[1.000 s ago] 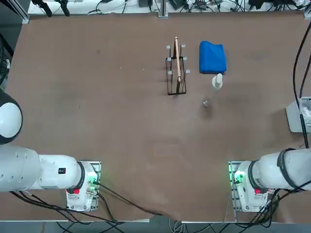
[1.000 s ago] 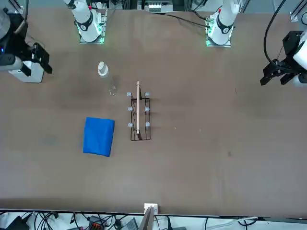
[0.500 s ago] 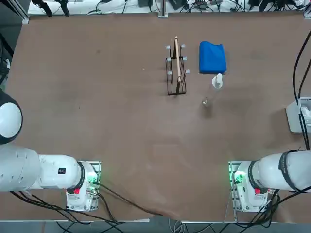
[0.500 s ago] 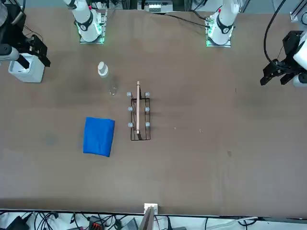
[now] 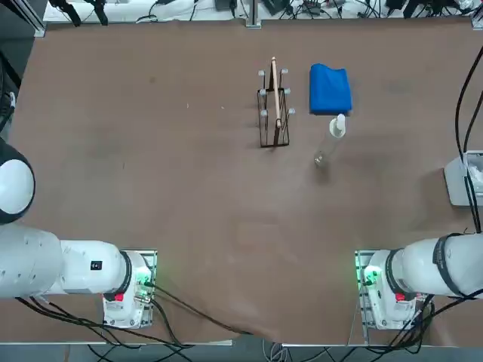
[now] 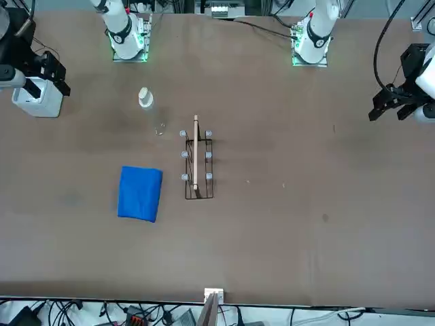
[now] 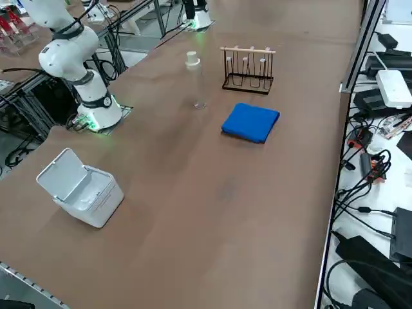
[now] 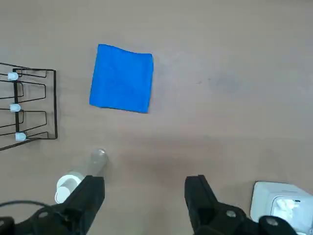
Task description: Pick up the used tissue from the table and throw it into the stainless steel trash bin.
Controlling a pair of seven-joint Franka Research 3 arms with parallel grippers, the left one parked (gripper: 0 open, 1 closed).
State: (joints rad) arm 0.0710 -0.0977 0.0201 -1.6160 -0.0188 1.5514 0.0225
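Brown matte table (image 5: 151, 151), large, mostly bare.

Item: bin (image 7: 96, 199). Pale grey, boxy, near the table's edge on the robot's right side, lid (image 7: 61, 174) tipped open.

Item: tissue (image 8: 286, 206). Small white crumpled wad, visible in the wrist view inside the bin's open mouth; none found lying on the table. Judged as already dropped in, task near its end or done.

Item: right gripper (image 8: 145, 198). Fingers (image 8: 93, 193) spread wide, nothing between them. Raised well above the table, pointing down, just beside the bin rather than over it.

Other items, well apart from the bin: clear bottle (image 5: 330, 142) with white cap, standing upright; blue cloth (image 5: 330, 89), folded flat; wire rack (image 5: 274, 113), upright, beside the cloth.

Hazards, as judged:
- Bin light-looking and close to the table's edge; liable to shift or tip if clipped by the arm on any low move.
- Lid open; wad light, seemingly near the top, possibly drawn out by a passing finger.
- Bottle below the fingers in the wrist view; apt to topple if brushed on a descent.
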